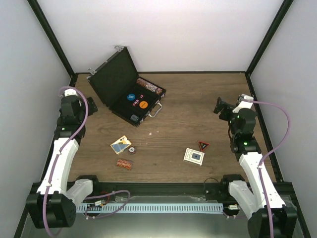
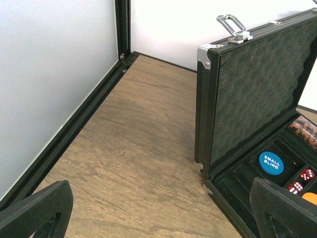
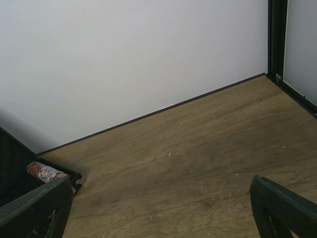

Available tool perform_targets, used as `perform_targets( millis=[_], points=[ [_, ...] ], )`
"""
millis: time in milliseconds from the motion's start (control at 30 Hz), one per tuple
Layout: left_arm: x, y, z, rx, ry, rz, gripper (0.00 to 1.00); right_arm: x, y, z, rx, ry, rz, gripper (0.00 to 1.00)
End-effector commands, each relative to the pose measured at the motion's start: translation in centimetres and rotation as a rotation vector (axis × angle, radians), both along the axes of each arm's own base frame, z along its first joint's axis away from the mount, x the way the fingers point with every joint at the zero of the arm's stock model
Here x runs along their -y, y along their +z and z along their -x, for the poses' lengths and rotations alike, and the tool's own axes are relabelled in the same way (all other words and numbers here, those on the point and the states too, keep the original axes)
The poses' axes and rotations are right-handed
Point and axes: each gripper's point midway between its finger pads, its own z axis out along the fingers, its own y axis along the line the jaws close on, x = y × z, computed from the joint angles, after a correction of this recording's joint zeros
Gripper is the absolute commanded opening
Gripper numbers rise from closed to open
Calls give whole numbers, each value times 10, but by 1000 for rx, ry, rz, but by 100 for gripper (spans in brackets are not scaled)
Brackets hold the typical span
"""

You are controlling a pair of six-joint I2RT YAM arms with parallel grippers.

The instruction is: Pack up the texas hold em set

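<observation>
The black case of the texas hold em set stands open at the back left, lid raised, silver handle facing the table's middle. Its tray holds a blue disc, an orange disc and a row of brown-red chips. Loose on the table lie a card deck, a small chip, a chip stack, a second deck and a red-black triangle. My left gripper hangs open just left of the case, showing the lid and blue disc. My right gripper is open at the right, holding nothing.
White walls with black frame rails close in the table on three sides. Red dice sit in the case tray. In the right wrist view, the case corner with its chip row shows at the far left, bare wood ahead.
</observation>
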Motion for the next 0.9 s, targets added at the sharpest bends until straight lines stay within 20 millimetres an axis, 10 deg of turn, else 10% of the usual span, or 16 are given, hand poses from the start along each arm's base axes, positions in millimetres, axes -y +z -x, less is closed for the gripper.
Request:
perform_targets(
  millis=[0, 300, 700, 867],
  points=[
    [3, 0, 0, 3, -24, -10, 100, -5, 20, 1, 9, 25, -40, 100],
    [24, -8, -7, -10, -122, 60, 100, -17, 28, 6, -48, 95, -38, 100],
    [262, -50, -22, -181, -735, 79, 97, -66, -43, 10, -349, 341, -192, 100],
    [308, -92, -38, -311, -833, 117, 92, -83, -54, 17, -399, 429, -260, 98]
  ],
)
